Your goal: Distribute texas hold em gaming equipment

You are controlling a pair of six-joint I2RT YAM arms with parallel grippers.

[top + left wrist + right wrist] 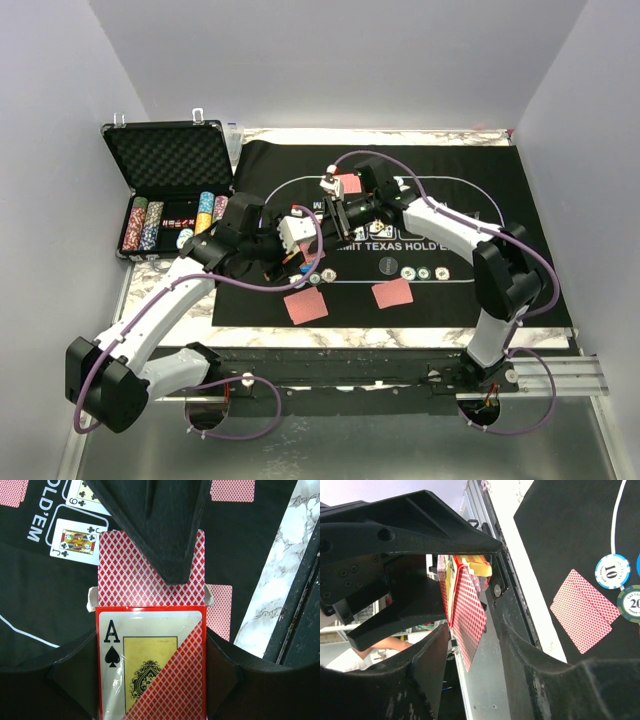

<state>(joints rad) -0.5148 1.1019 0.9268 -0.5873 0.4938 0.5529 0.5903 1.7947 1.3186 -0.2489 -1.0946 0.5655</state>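
**Dealing Part Done, Most Chips Left Cased**

Nearest the overhead lens, just past the marbled worktop (340, 335) edge, two heaps of red-backed cards (306, 306) had been laid face down on the black mat (520, 200), well apart. The left-hand heap was shown by the right wrist view to be two cards overlapped. Just beyond it a short row of poker chips (424, 272) had been set out, a 10 and a 20 among them.

Over the middle of the mat, the card box (150, 680) was clenched in the left claw (151, 635), its mouth open and the deck standing proud of it. The top card (125, 575) was straddled by the right claw (474, 622). One finger (160, 530) was seen lying over the card's back, yet from the right wrist view the jaws appeared parted, with a gap beside the card. That claw was therefore judged released and not yet nipped on.

Farther off, one more face-down card (348, 183) lay toward the mat's far side. At the far left, the open case (170, 155) was seen to hold most of the chip stacks (145, 225).

The task was judged partly done. Some hands and a few chips had been given out. Further cards and the bulk of the chips were left to be distributed, as were any button discs, which could not be picked out with certainty.
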